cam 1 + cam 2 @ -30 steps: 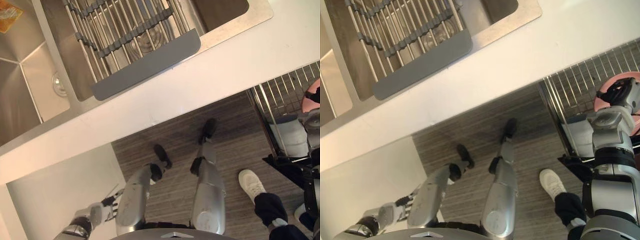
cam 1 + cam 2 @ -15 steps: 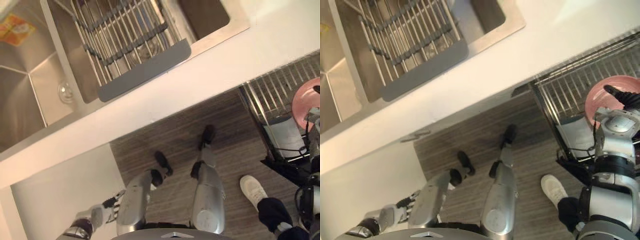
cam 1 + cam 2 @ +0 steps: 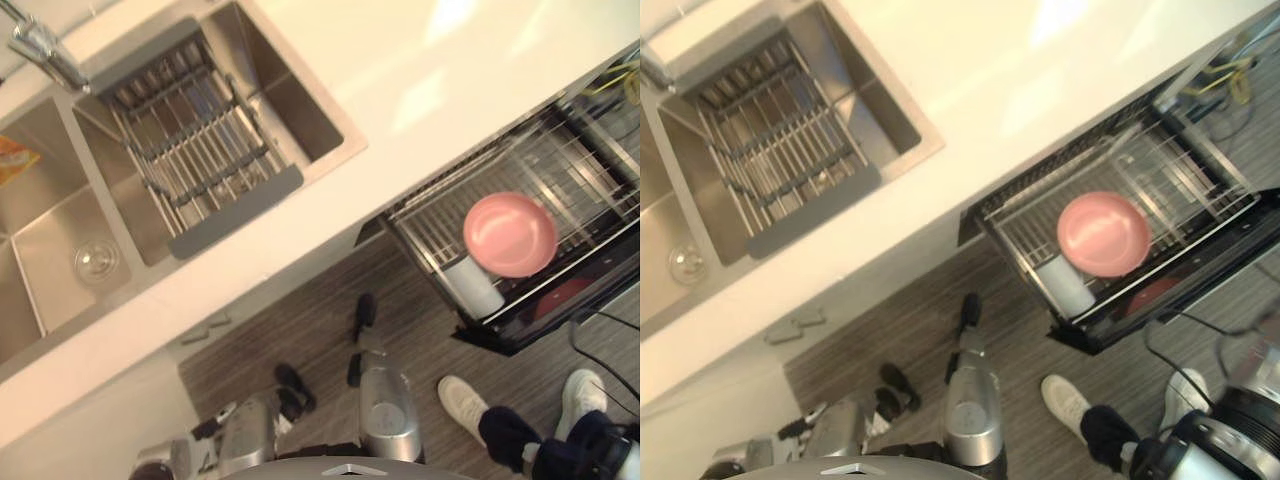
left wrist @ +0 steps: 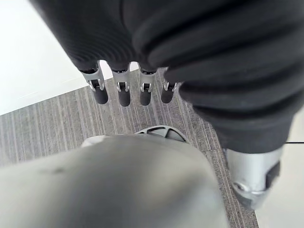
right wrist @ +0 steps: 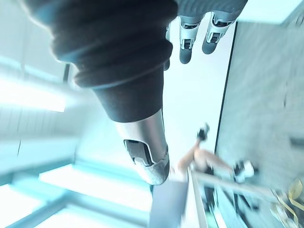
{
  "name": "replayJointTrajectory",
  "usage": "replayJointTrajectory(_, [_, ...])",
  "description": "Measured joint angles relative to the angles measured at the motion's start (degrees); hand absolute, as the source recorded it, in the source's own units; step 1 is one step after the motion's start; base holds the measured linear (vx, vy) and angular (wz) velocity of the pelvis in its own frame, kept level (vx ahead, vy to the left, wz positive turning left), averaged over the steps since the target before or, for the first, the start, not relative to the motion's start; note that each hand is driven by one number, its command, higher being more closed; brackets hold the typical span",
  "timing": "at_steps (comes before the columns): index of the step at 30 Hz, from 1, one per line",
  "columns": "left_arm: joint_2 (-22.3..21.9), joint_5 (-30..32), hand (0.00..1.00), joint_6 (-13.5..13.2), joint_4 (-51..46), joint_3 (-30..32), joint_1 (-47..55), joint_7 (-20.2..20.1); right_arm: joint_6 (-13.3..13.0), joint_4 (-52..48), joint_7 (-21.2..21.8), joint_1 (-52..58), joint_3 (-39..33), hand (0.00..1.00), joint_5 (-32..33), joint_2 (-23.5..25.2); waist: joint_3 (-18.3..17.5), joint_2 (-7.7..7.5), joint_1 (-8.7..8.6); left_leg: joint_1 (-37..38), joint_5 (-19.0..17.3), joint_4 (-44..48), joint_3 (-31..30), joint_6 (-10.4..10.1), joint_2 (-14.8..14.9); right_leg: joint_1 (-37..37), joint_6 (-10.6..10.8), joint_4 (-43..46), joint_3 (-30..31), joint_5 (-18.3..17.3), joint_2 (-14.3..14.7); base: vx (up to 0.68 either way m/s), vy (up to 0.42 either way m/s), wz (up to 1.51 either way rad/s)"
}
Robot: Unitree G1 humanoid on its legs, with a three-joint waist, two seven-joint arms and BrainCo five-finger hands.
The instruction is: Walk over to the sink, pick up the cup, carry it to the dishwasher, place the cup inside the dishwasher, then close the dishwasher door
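The right robot hand is raised and swinging fast with its fingers spread, holding nothing. Half a second ago it was at the pink round cup, which now lies bare on the wire rack of the open dishwasher, just beside a white cylindrical holder. The left robot hand hangs loose and empty over the grey striped floor. The whole view has shifted, taking in more of the white table and the stainless steel sink with its grey-edged wire drainer. A person's white shoes stand near the dishwasher's front edge; the floor before the sink lies open.
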Motion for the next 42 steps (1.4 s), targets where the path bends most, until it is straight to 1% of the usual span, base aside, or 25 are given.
replayJointTrajectory(1, [-0.01, -0.04, 0.0, 0.71, 0.08, 0.34, 0.75, -0.07, 0.18, 2.02, -0.24, 1.19, -2.05, 0.0, 1.35, -0.95, -0.87, -0.26, -0.23, 0.52, 0.18, -0.26, 0.54, -0.21, 0.27, 0.36, -0.06, 0.0, -0.1, -0.28, 0.3, 0.12, 0.009, -0.03])
replayJointTrajectory(2, [0.03, -0.35, 0.0, 2.52, 0.47, 1.96, 2.3, -0.58, 0.94, 6.84, 0.11, 3.99, -6.05, 0.0, 5.0, -2.87, -3.2, -0.84, -0.93, 1.44, 0.52, -0.94, 0.83, -0.67, 0.76, 1.06, -0.09, 0.0, -0.3, -1.04, 0.77, 0.1, 0.021, -0.02])
replayJointTrajectory(4, [0.34, -0.35, 0.0, 3.86, 1.66, 3.46, 2.83, -1.53, 1.32, 12.22, 3.09, 6.45, -9.02, 0.0, 10.55, -3.44, -4.47, -1.94, -1.46, 3.1, 1.22, -1.27, 1.73, -0.53, 1.14, 2.54, -0.07, -0.01, -0.41, -2.01, 0.95, 0.08, 0.033, -0.04])
replayJointTrajectory(5, [0.64, -0.45, 0.0, 4.43, 2.77, 4.22, 3.17, -2.31, 2.22, 16.11, 5.9, 8.37, -9.93, 0.0, 14.9, -2.95, -5.45, -2.67, -1.97, 4.37, 1.79, -1.58, 2.96, -0.32, 1.31, 3.65, 0.09, -0.03, -0.71, -3.16, 1.02, 0.02, 0.031, -0.04])
replayJointTrajectory(7, [0.89, -1.15, 0.0, 4.77, 4.16, 4.57, 3.4, -2.98, 3.19, 20.78, 10.11, 10.81, -9.8, 0.0, 20.87, -1.01, -6.8, -3.18, -2.38, 5.6, 2.18, -1.61, 5.1, 0.16, 1.58, 4.71, 0.11, -0.31, -1.69, -3.88, 0.99, -0.03, 0.037, -0.12])
replayJointTrajectory(8, [0.83, -1.56, 0.0, 4.84, 5.12, 5.68, 3.5, -3.34, 3.63, 22.83, 13.13, 11.32, -9.24, 0.0, 24.36, 1.63, -7.31, -3.38, -2.46, 6.11, 2.31, -1.94, 6.72, 0.6, 1.67, 5.25, 0.15, -0.41, -3.11, -4.09, 0.77, -0.08, 0.048, -0.19])
replayJointTrajectory(9, [0.48, -1.67, 0.0, 4.85, 5.96, 6.49, 3.63, -3.59, 4.0, 24.63, 16.05, 11.29, -8.31, 0.0, 27.27, 4.91, -7.94, -2.39, -2.64, 6.72, 0.38, -3.6, 7.94, 3.43, 2.29, 5.56, 0.23, 0.01, -5.34, -4.54, 1.21, -0.08, 0.045, -0.15])
replayJointTrajectory(10, [0.26, -1.67, 0.0, 4.82, 6.29, 6.59, 3.67, -3.57, 4.19, 25.57, 17.86, 11.52, -7.69, 0.0, 28.35, 6.96, -8.26, -1.8, -2.52, 7.01, -0.04, -4.44, 8.29, 2.61, 2.73, 5.41, -0.32, 1.15, -6.36, -4.45, 1.25, 0.0, 0.062, -0.03])
replayJointTrajectory(11, [-0.27, -1.65, 0.0, 4.81, 6.71, 7.08, 4.23, -3.52, 4.43, 26.6, 20.71, 11.52, -6.51, 0.0, 29.73, 12.1, -8.1, -1.76, -2.54, 7.81, -0.05, -4.52, 8.51, 2.51, 3.15, 5.54, -0.95, 3.78, -7.19, -5.96, 0.57, 0.04, 0.053, 0.03])
replayJointTrajectory(12, [-0.65, -1.66, 0.0, 4.83, 7.11, 8.2, 4.61, -3.51, 4.72, 27.41, 22.81, 11.58, -5.77, 0.0, 30.34, 14.54, -8.17, -1.86, -2.55, 8.16, 0.18, -4.55, 8.53, 2.39, 3.28, 6.09, -0.61, 3.28, -7.7, -5.91, 0.81, 0.03, 0.029, 0.06])
replayJointTrajectory(13, [-1.44, -1.63, 0.0, 4.81, 7.27, 9.76, 5.07, -3.32, 5.58, 27.84, 26.81, 11.64, -3.9, 0.0, 30.39, 18.97, -8.63, -1.07, -2.31, 8.58, 0.75, -4.79, 8.54, 2.26, 3.48, 7.49, -0.6, 1.31, -8.77, -5.25, 1.43, -0.03, -0.008, 0.08])
replayJointTrajectory(14, [-2.28, -1.52, 0.0, 4.63, 7.22, 10.76, 5.16, -2.88, 5.68, 27.78, 30.94, 11.54, -1.08, 0.0, 30.36, 22.85, -9.15, -0.06, -1.74, 8.75, 1.71, -5.35, 8.54, 1.44, 3.44, 8.09, -0.64, -0.2, -9.17, -4.65, 1.83, -0.03, -0.02, 0.1])
replayJointTrajectory(16, [-3.06, -1.39, 0.0, 3.44, 7.15, 11.78, 5.15, -2.18, 5.7, 27.72, 35.65, 10.88, 3.45, 0.0, 30.5, 27.83, -9.38, 0.71, -1.0, 8.78, 3.45, -6.23, 8.71, 0.1, 3.38, 8.51, -0.95, -0.25, -10.11, -4.93, 1.62, -0.05, 0.064, 0.32])
replayJointTrajectory(17, [-3.19, -1.14, 0.0, 2.8, 6.91, 13.09, 5.16, -2.05, 5.65, 27.5, 38.0, 10.11, 6.02, 0.0, 30.75, 30.07, -9.36, 0.62, -0.03, 8.84, 4.1, -7.22, 8.44, -0.3, 3.37, 8.84, -1.02, -0.46, -10.98, -5.06, 1.59, -0.08, 0.087, 0.43])
replayJointTrajectory(18, [-3.22, -0.91, 0.0, 2.59, 6.66, 13.16, 5.17, -1.94, 5.62, 27.29, 38.88, 9.86, 7.11, 0.0, 31.19, 30.7, -9.34, 0.54, 0.67, 8.89, 4.37, -7.66, 8.35, -0.47, 3.36, 8.92, -1.0, -0.47, -11.51, -5.05, 1.58, -0.08, 0.057, 0.48])
replayJointTrajectory(19, [-3.5, -0.9, 0.0, 2.42, 6.59, 13.23, 5.05, -1.43, 5.35, 26.47, 40.2, 9.42, 8.29, 0.0, 31.51, 31.52, -9.2, 0.4, 1.99, 8.88, 4.91, -7.65, 7.94, -0.77, 3.46, 9.57, -1.08, -0.46, -12.54, -5.11, 1.26, -0.06, 0.064, 0.46])
replayJointTrajectory(21, [-4.53, -0.95, 0.0, 2.39, 6.59, 13.84, 5.48, -1.08, 2.88, 25.15, 38.8, 9.22, 8.84, 0.0, 31.5, 32.62, -9.19, 0.41, 3.7, 8.62, 5.47, -7.67, 7.57, -1.11, 3.48, 10.12, -1.35, -0.47, -14.09, -5.31, 0.65, -0.05, 0.081, 0.44])
replayJointTrajectory(24, [-5.23, -0.94, 0.0, 1.8, 6.03, 15.27, 6.44, -1.06, 0.4, 24.69, 38.42, 9.44, 12.52, 0.0, 31.35, 32.68, -8.6, 0.41, 4.03, 8.13, 5.74, -7.59, 6.72, -1.27, 3.07, 10.38, -1.09, -0.41, -15.31, -5.05, -0.19, -0.04, 0.103, 0.2])
replayJointTrajectory(26, [-5.26, -0.91, 0.0, 1.41, 5.25, 15.12, 6.36, -1.06, -1.72, 22.74, 36.67, 9.21, 15.45, 0.0, 30.75, 32.63, -7.45, 0.87, 4.55, 8.08, 5.71, -7.6, 6.72, -1.31, 2.66, 10.27, -1.23, -0.11, -15.41, -4.7, -0.47, -0.04, 0.082, -0.04])
replayJointTrajectory(30, [-5.25, -0.93, 0.0, 1.26, 4.84, 14.49, 6.34, -1.13, -4.93, 22.39, 33.29, 7.12, 17.78, 0.0, 29.35, 31.96, -5.89, 1.56, 5.31, 6.64, 6.31, -7.7, 5.23, -1.72, 2.57, 9.34, -1.6, -0.08, -15.94, -4.4, -0.69, -0.02, 0.047, 0.07])
replayJointTrajectory(33, [-5.2, -0.93, 0.0, 1.03, 4.67, 12.7, 6.32, -1.18, -5.59, 19.97, 30.82, 6.5, 18.99, 0.0, 29.26, 32.12, -5.32, 2.39, 5.52, 5.83, 7.66, -9.35, 3.37, -1.56, 2.15, 9.02, -1.77, -0.08, -17.29, -4.45, -0.76, 0.0, 0.033, 0.29])
replayJointTrajectory(37, [-5.2, -0.93, 0.0, 0.89, 4.8, 12.26, 6.31, -1.63, -5.35, 18.1, 28.67, 3.54, 22.09, 0.0, 29.26, 31.78, -4.8, 2.89, 6.85, 3.59, 9.39, -9.79, 1.36, -0.68, 1.94, 7.73, -1.96, -0.04, -18.63, -4.46, -0.9, -0.01, 0.017, 0.22])
replayJointTrajectory(39, [-5.25, -0.94, 0.0, 0.52, 4.81, 12.08, 6.06, -2.13, -4.32, 18.1, 28.53, -0.23, 22.68, 0.0, 29.27, 30.64, -3.52, 3.22, 7.16, 2.78, 9.91, -9.8, 0.31, -0.26, 1.71, 7.23, -2.0, 0.69, -18.89, -4.44, -1.38, -0.06, 0.044, 0.24])
replayJointTrajectory(40, [-5.35, -0.94, 0.0, 0.22, 4.82, 11.38, 5.9, -2.53, -3.52, 18.1, 28.53, -2.51, 24.07, 0.0, 29.27, 28.93, -2.43, 3.82, 8.12, 2.53, 9.99, -9.8, 0.18, -0.09, 1.61, 6.54, -2.15, 2.16, -18.84, -4.73, -2.02, -0.09, 0.068, 0.13])
replayJointTrajectory(42, [-5.77, -0.92, 0.0, -0.01, 4.95, 10.49, 5.58, -2.83, -2.44, 18.04, 28.55, -6.76, 27.17, 0.0, 29.27, 25.8, -1.65, 4.85, 8.66, 0.22, 10.06, -9.85, -1.2, 0.0, 1.22, 3.56, -2.39, 5.71, -18.73, -5.73, -3.54, -0.09, 0.075, 0.17])
